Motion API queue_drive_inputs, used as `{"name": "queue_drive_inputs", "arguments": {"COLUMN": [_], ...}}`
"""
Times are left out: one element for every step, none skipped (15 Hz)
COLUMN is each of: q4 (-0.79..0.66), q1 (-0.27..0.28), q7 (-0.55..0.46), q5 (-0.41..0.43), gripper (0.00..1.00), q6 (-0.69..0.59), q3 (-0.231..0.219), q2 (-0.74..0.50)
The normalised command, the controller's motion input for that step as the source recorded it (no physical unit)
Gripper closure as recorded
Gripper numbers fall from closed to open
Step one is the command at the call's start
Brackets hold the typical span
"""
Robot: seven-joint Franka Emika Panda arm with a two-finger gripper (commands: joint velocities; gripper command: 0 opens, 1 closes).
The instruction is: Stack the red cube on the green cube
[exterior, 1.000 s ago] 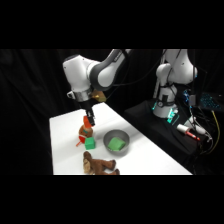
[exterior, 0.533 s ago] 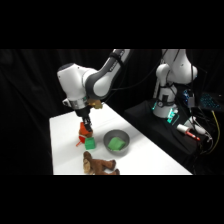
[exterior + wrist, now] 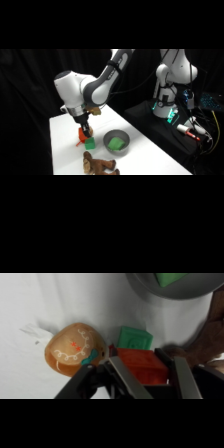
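Claw [image 3: 145, 374] grasps red cube [image 3: 141, 365] between gingerbread toy [image 3: 75, 348] and green cube [image 3: 134, 340].

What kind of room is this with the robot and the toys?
Probably a robot lab. A white arm's gripper works over a white table against black curtains, and the arm's base stands on a bench with cables. The toys, like the red cube, are for practice.

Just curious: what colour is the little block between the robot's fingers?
Red-orange; the red cube shows best in the wrist view, between the gripper fingers.
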Motion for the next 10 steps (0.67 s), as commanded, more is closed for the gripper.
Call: {"name": "queue_drive_inputs", "arguments": {"q4": [0.17, 0.16, 0.15, 0.13, 0.12, 0.12, 0.12, 0.11, 0.11, 0.1], "q1": [-0.007, -0.01, -0.011, -0.012, -0.011, -0.013, -0.016, -0.018, -0.016, -0.014], "q7": [-0.06, -0.06, -0.07, -0.07, -0.07, -0.07, -0.08, -0.08, -0.08, -0.07], "q5": [-0.016, -0.008, -0.002, 0.006, 0.008, 0.017, 0.024, 0.029, 0.025, 0.025], "gripper": [0.66, 0.66, 0.66, 0.66, 0.66, 0.66, 0.66, 0.66, 0.66, 0.46], "q6": [0.06, 0.05, 0.06, 0.07, 0.08, 0.09, 0.1, 0.1, 0.09, 0.08], "q3": [0.016, 0.019, 0.022, 0.028, 0.029, 0.034, 0.035, 0.032, 0.028, 0.025], "q2": [0.16, 0.16, 0.15, 0.14, 0.13, 0.13, 0.12, 0.1, 0.09, 0.07]}}
